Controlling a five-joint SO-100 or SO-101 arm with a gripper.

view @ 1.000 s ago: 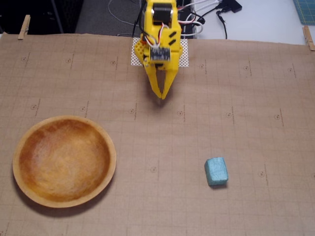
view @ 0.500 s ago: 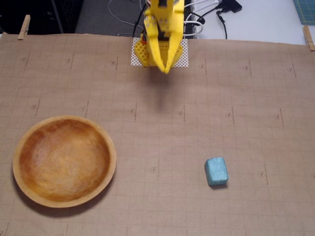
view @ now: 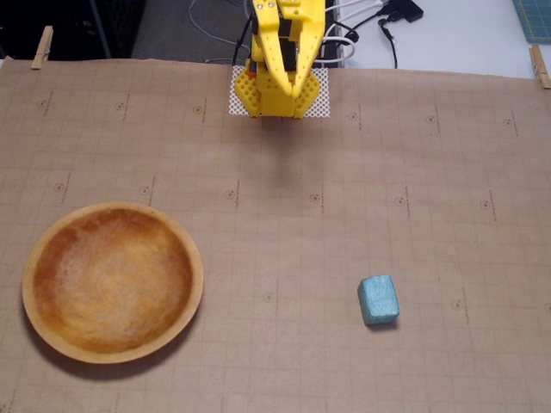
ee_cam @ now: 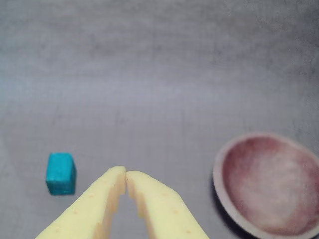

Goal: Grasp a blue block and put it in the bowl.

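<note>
- My gripper point(ee_cam: 125, 174) sits nearest the wrist camera, entering from the bottom edge. Fingertips meet with no gap between them; it is closed and holds nothing.
- In the fixed view my gripper point(view: 280, 107) is raised at the far edge of the paper-covered table point(view: 430, 198), over the white mesh pad point(view: 320, 99) at my base.
- The blue block point(ee_cam: 61, 173) lies to the left of my fingertips in the wrist view, clear of them and untouched. In the fixed view the blue block point(view: 379, 299) rests toward the near right, well apart from my gripper.
- Block axis: slightly longer running away from the camera than across. It stands flat on the paper.
- The bowl point(ee_cam: 269, 184) lies to the right in the wrist view, partly cut by the frame. In the fixed view the bowl point(view: 112, 280) is at near left, empty, well apart from the block.
- Judgement: the coming move calls for opening, then reaching out and across to the block's side.
- Count: one block, one bowl, one gripper.
</note>
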